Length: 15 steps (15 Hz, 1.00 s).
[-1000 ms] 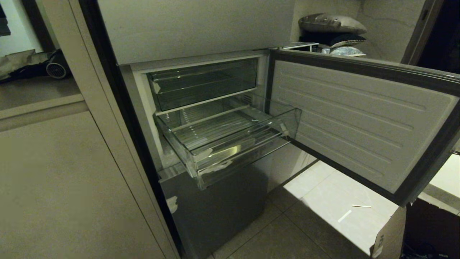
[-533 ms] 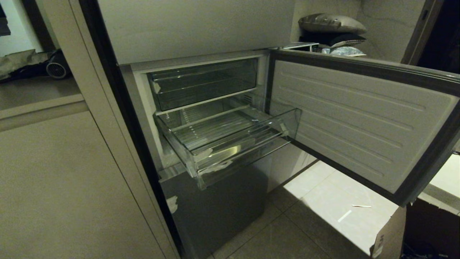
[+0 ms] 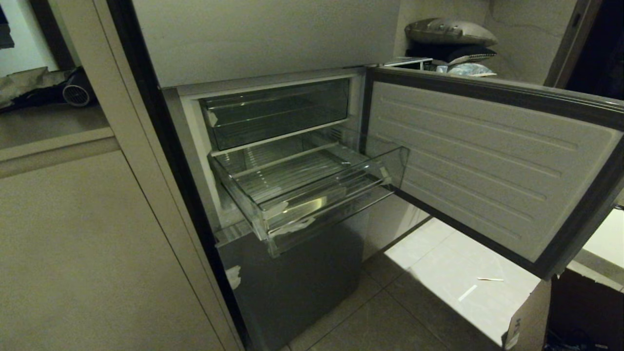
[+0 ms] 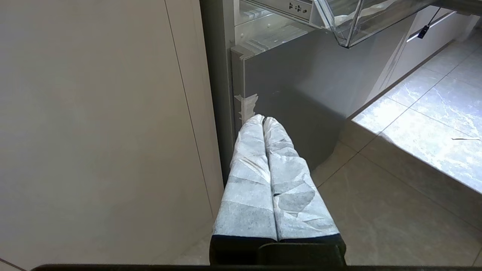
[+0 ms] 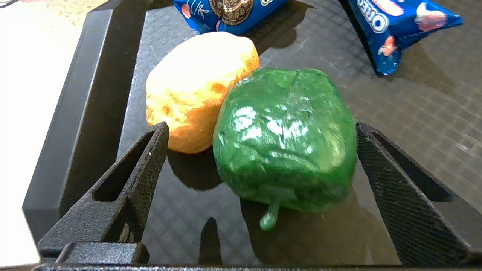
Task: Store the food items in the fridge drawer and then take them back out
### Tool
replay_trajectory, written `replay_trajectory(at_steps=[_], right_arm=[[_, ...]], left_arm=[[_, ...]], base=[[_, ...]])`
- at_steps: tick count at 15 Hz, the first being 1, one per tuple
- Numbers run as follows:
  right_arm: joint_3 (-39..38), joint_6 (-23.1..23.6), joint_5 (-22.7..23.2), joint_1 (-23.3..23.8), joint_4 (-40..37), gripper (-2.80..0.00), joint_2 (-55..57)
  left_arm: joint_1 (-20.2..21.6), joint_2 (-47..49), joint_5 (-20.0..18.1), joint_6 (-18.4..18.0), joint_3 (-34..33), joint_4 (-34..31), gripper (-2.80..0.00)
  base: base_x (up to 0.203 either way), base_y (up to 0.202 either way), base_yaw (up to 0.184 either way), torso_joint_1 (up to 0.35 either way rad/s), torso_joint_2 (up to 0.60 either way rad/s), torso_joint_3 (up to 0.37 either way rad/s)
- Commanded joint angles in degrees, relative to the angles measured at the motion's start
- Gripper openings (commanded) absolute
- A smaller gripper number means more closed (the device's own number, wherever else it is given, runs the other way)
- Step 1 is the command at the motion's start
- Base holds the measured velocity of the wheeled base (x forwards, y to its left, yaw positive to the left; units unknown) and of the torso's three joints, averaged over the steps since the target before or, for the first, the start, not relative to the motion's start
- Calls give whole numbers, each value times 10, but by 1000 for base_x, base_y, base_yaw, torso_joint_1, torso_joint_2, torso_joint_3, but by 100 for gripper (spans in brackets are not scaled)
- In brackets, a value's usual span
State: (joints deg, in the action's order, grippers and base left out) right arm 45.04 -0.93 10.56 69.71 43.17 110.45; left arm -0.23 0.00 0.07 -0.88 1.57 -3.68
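Green pepper [image 5: 285, 143] between spread fingers [image 5: 150, 158]

Dim head view; glare glints on the green pepper [image 5: 284, 139].

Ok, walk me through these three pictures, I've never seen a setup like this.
A two-armed robot has a camera on its head and one on each wrist. The head view shows a fridge with its door swung open and a clear fridge drawer pulled out, nothing in it. No arm shows there. The left wrist view looks along the left gripper, its wrapped fingers pressed together, empty, low beside the fridge. The right wrist view shows the right gripper spread wide around a green pepper on a dark tray, beside an orange-brown lump and blue snack packets.
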Motion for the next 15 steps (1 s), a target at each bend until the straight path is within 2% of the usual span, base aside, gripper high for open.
replay_trajectory(at_steps=[1,12,13,15], right_arm=[[12,0,1,-1,3,0,17],[38,-2,1,1,3,0,53],[40,-2,1,2,3,-280,55],[42,-2,1,4,3,-280,52]], left_arm=[[0,1,0,0,0,-1,-280],[0,1,0,0,0,-1,-280],[0,1,0,0,0,0,-280],[1,1,0,0,0,0,-280]], base=[[0,0,0,0,0,0],[0,0,0,0,0,0],[0,0,0,0,0,0],[0,0,0,0,0,0]])
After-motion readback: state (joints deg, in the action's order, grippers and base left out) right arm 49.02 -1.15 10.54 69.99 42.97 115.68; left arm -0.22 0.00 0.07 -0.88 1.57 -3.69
